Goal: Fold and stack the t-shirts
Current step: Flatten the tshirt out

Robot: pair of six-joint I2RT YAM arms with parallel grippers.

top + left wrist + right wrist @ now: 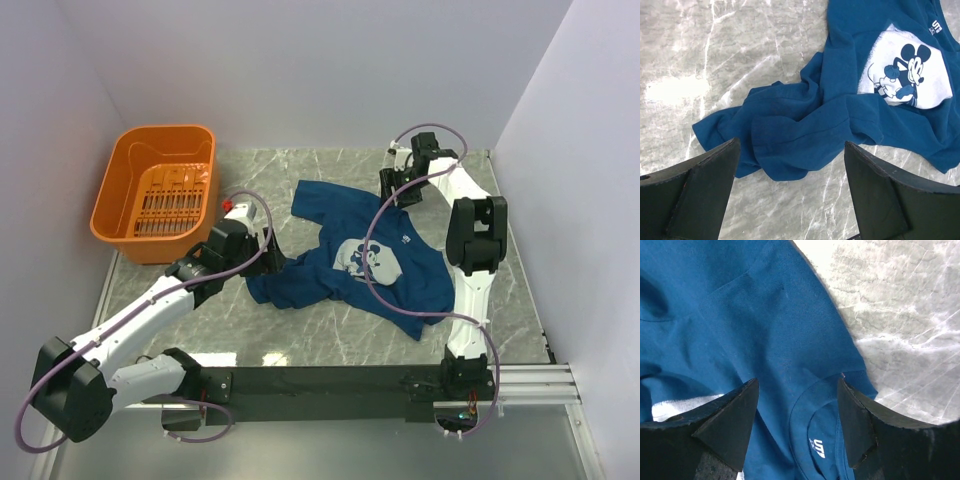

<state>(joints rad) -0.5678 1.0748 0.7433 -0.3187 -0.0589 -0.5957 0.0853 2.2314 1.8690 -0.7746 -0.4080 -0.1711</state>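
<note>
Crumpled navy t-shirt (350,265) mid-bench (300,338), mouse print up, left fingers (705,175) spread wide over its bunched left edge, right fingers (730,420) less wide above the collar, seemingly clear of cloth, orange basket (118,190) far left.

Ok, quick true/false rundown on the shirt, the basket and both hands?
1. The shirt is folded flat. False: it lies crumpled on the table.
2. The left hand and the right hand are both open. True.
3. The shirt is in the basket. False: the basket stands apart from it at the far left, with no shirt in it.
4. The right hand is above the shirt's collar. True.
5. The left hand is over bare table. False: it is over the shirt's bunched near-left edge.
</note>
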